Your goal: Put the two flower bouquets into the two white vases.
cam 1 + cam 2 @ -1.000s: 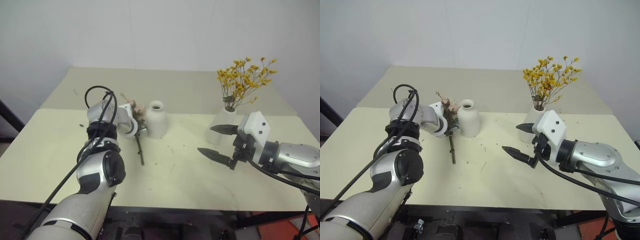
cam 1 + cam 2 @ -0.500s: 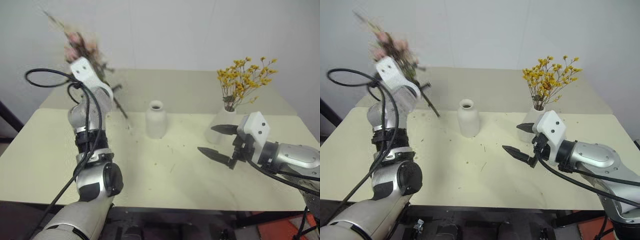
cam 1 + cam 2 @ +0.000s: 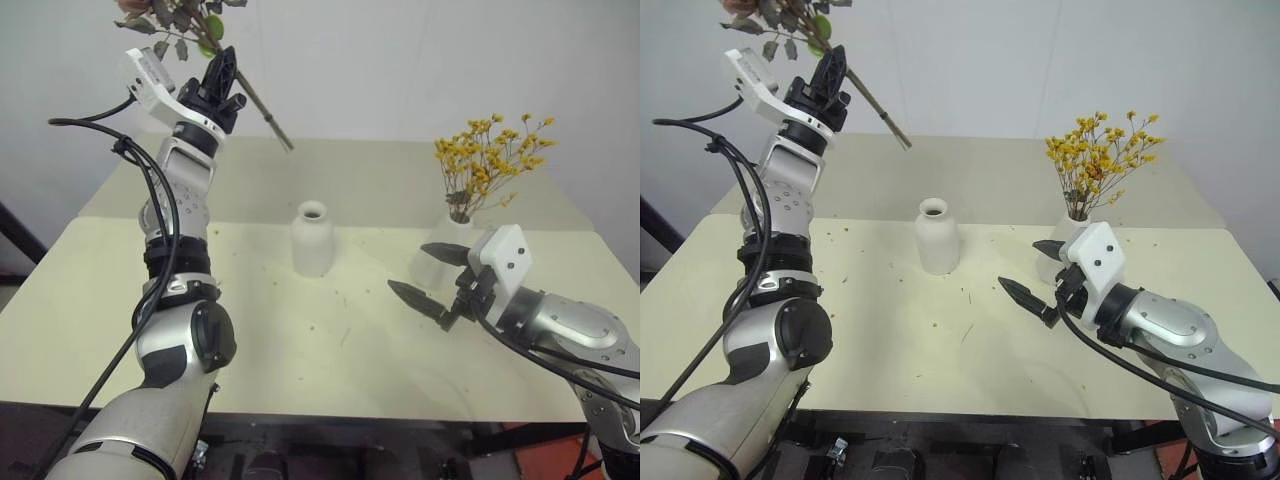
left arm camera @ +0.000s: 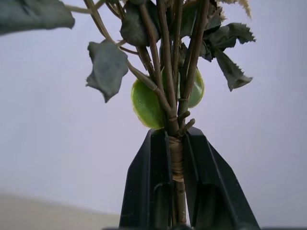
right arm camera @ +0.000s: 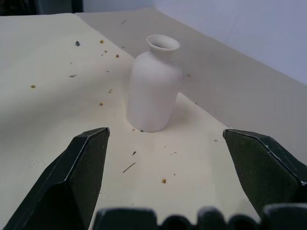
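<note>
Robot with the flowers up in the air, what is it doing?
It is putting flowers into vases. Its left claw is shut on the stem of the pink bouquet with green leaves, held high above the pale table. The rounded white bottle vase stands empty. The yellow dried flowers already sit in the other white vase. The right claw is open, holding nothing.

Matt white ceramic-looking vase (image 5: pixel 154 89), smooth matt cream table (image 3: pixel 100 290), glossy black plastic fingers (image 5: pixel 79 175), dry papery leaves (image 4: pixel 108 67)

Silver arms w/ black joints, loose black cables, black-fingered white end effector (image 3: pixel 437 280)
</note>
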